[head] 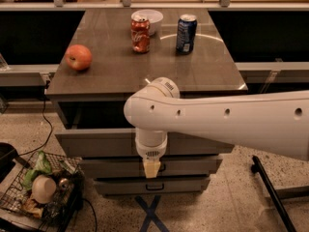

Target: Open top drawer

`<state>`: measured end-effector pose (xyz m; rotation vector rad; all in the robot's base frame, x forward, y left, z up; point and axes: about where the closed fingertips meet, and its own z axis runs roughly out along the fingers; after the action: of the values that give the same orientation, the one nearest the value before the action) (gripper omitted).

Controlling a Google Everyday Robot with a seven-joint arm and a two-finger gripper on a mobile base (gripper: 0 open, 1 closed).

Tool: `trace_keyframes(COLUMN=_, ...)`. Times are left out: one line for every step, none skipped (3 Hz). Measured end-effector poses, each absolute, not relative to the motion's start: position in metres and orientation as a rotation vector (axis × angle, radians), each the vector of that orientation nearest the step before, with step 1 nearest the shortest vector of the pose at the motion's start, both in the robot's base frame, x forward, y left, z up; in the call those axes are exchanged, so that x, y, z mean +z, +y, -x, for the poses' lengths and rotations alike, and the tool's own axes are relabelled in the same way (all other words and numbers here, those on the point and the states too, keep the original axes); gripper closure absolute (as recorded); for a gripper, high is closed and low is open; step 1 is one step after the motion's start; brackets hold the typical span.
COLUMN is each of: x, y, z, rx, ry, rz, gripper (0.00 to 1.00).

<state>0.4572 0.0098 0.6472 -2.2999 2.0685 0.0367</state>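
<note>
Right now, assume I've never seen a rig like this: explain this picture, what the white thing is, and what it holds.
One picture, looking down at a grey cabinet from its front. The white tube is a robot arm reaching in from the right. Its gripper points down before the drawer fronts, below the top drawer. That drawer looks partly pulled out, a dark gap behind its front; the arm hides its handle. On the tabletop sit an apple, a red can, a blue can and a white bowl. I cannot see the gripper holding anything. A wire basket stands on the floor.
</note>
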Motion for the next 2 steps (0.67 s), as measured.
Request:
trace_keyframes(x=0.6473, y=0.0095, z=-0.4568, rx=0.035, ry=2.068, rz=2.301, gripper=0.67)
trace_keyframes(x=0.6475, y=0.0091, z=-0.4564, rx=0.033, ry=2.068, rz=2.301, gripper=0.9)
